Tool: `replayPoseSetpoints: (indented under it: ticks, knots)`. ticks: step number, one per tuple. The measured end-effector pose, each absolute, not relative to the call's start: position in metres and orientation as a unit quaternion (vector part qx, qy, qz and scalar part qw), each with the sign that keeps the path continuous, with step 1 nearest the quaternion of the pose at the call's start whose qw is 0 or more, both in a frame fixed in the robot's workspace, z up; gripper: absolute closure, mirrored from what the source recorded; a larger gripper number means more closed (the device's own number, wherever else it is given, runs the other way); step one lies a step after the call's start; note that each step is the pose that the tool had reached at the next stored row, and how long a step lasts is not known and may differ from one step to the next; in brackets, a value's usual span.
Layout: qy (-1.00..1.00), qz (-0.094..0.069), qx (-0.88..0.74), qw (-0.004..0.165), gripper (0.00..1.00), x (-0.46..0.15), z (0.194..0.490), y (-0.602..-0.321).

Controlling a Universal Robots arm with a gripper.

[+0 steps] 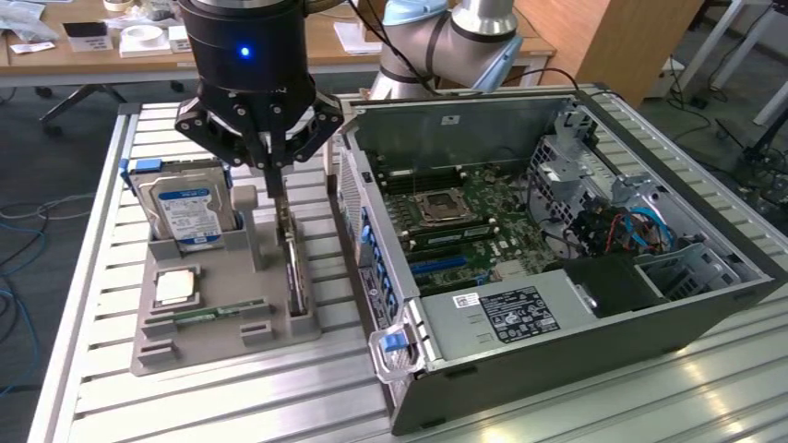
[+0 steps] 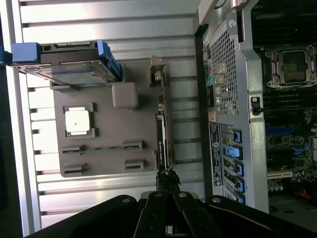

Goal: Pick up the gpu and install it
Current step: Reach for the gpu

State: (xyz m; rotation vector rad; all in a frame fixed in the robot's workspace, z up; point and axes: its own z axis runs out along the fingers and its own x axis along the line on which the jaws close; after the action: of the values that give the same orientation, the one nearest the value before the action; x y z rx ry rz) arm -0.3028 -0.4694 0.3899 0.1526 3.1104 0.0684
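One gripper (image 1: 276, 197) (image 2: 167, 176) hangs over the grey parts holder (image 1: 207, 348) (image 2: 115, 126), its tip at the upper edge of the gpu (image 1: 293, 273) (image 2: 161, 133); cannot tell whether it is closed on the card. Gpu stands on edge in the holder's slot nearest the computer case (image 1: 555, 362) (image 2: 225, 74). Same holder carries a blue-labelled hard drive (image 1: 185, 214) (image 2: 69, 69), upright, a CPU (image 1: 176, 287) (image 2: 78, 120), flat, and a RAM stick (image 1: 220, 312), on its long edge. Case lies open, motherboard (image 1: 481, 212) exposed, beside the holder on the slatted aluminium table (image 1: 221, 406) (image 2: 99, 20). Behind: wooden desk (image 1: 111, 57) with small items; cables (image 1: 17, 231) on the floor.
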Motion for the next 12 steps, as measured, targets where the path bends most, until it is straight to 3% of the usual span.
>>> replayPoseSetpoints:
  ticks: [12]
  knots:
    - [0.998,0.022,0.049,0.013,0.89,-0.302,0.39,-0.458]
